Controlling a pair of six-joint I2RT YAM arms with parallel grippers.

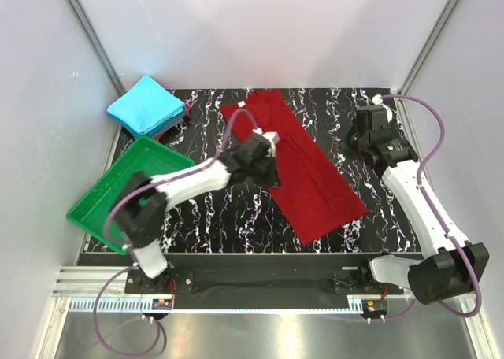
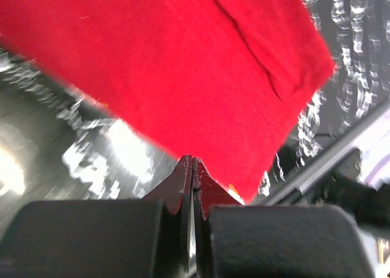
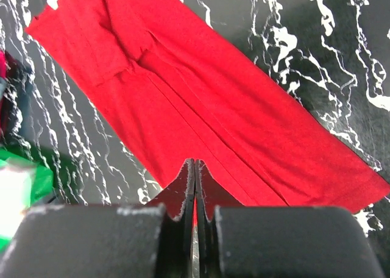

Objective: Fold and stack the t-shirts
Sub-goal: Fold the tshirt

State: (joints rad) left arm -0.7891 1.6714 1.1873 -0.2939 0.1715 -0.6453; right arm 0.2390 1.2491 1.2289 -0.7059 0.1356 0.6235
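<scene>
Folding step: dark red cloth t-shirt lies centre-frame as a long strip. Left gripper, right gripper pinched closed, holding nothing; I'd grasp an end next.

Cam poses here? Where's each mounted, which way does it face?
Top external: above and behind, looking down on the table; left arm, right arm, red t-shirt, folded blue t-shirt, green tray.
Left wrist: on left arm, looking down past the shut left gripper at the red t-shirt's edge.
Right wrist: on right arm, looking past the shut right gripper along the red t-shirt.
Shared: every view has the red t-shirt.
</scene>
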